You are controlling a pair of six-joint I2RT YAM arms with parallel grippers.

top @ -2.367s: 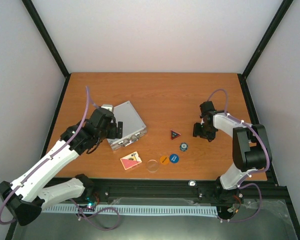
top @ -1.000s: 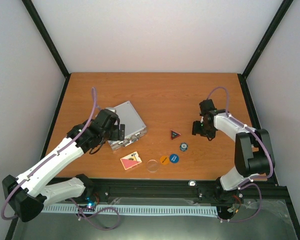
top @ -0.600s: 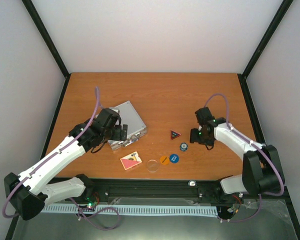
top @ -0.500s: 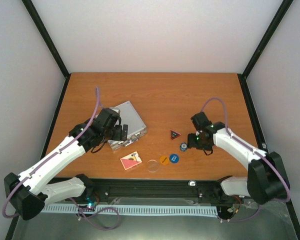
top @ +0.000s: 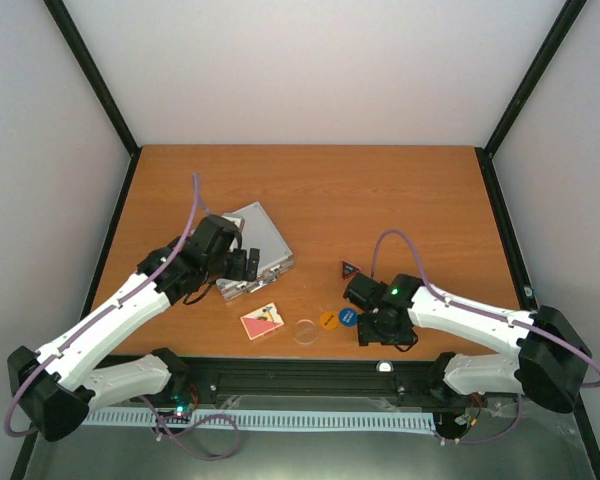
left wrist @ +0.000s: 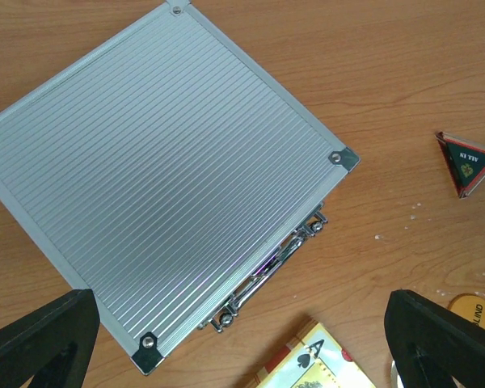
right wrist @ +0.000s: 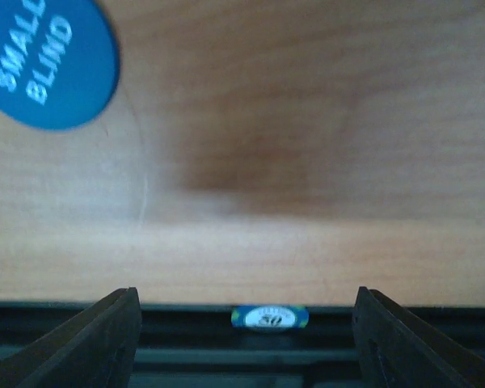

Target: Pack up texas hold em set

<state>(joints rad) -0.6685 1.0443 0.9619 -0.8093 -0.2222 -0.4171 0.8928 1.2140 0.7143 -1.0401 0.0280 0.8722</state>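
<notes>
The right arm has swung from the table's right side to its near edge. The closed silver case (top: 255,243) is lying flat on the left of the table (top: 320,190), with its latches facing the pink card deck (top: 261,321). The left gripper (top: 242,265) is hovering over the case's near edge, jaws spread wide and empty. A clear disc (top: 305,331), an orange disc (top: 327,319) and a blue disc (top: 348,316) are sitting in a row, with the red-black triangle (top: 351,268) behind them. The right gripper (right wrist: 242,301) is hanging beside the blue disc, jaws spread and empty. A blue-white chip (right wrist: 270,317) is lying on the black rail (right wrist: 186,327) below.

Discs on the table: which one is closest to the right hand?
The blue disc, marked SMALL BLIND, beside the right hand; orange disc and clear disc lie farther left.
</notes>
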